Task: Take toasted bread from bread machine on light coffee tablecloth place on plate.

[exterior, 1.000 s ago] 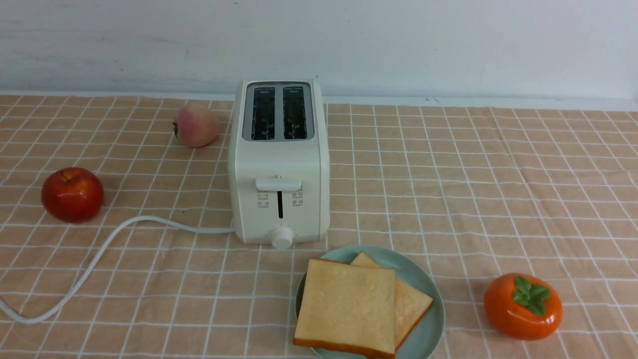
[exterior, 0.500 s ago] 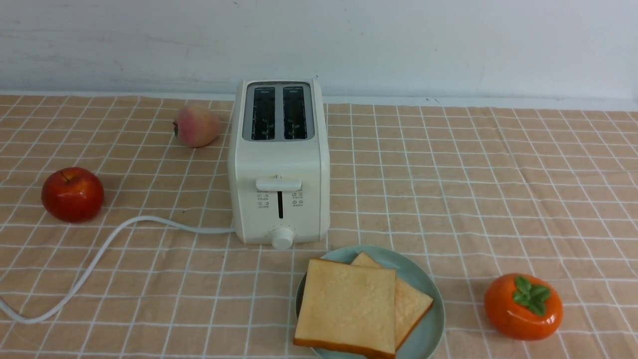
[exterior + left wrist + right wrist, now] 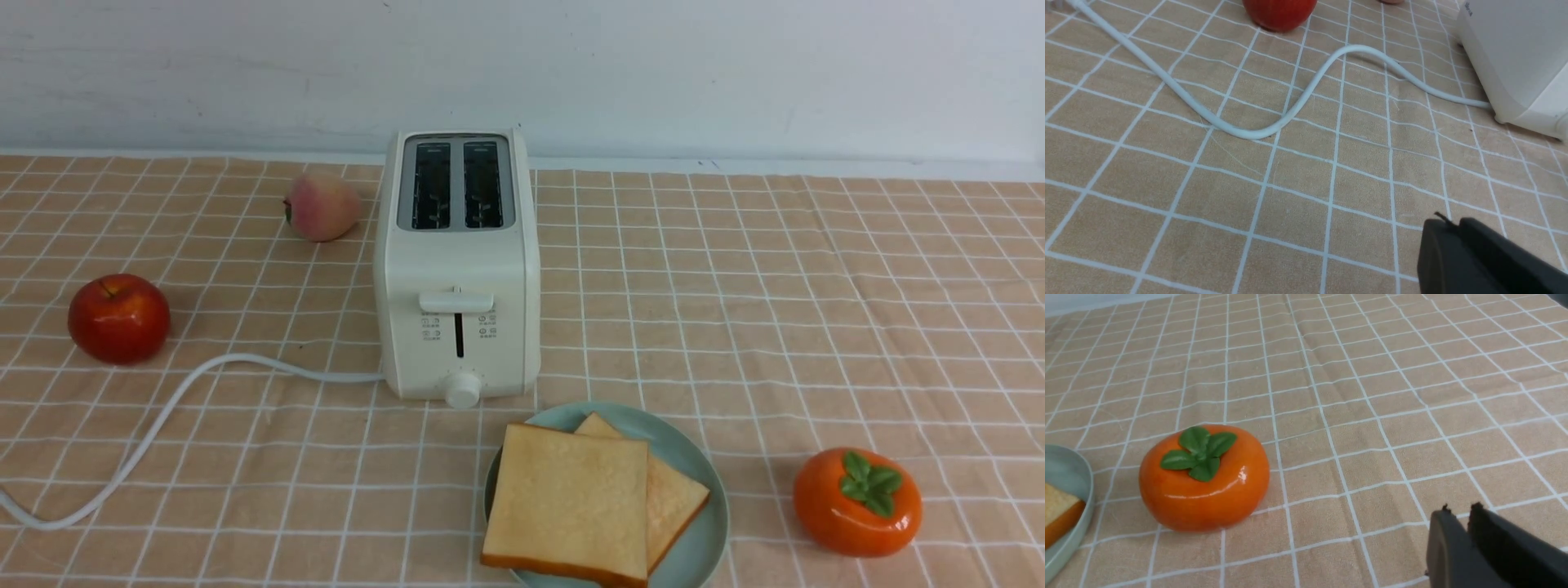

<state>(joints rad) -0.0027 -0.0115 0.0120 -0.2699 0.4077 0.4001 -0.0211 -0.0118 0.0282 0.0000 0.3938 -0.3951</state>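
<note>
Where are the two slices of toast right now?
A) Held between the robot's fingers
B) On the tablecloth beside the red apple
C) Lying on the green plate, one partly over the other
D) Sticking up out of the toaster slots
C: both slices of toast lie overlapped on the plate, in front of the toaster, whose two slots show dark and empty.

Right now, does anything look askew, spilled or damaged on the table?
Nothing damaged or spilled. The two slices of toasted bread overlap on the plate, the upper one overhanging its rim. The bread machine stands upright, slots empty.
</note>
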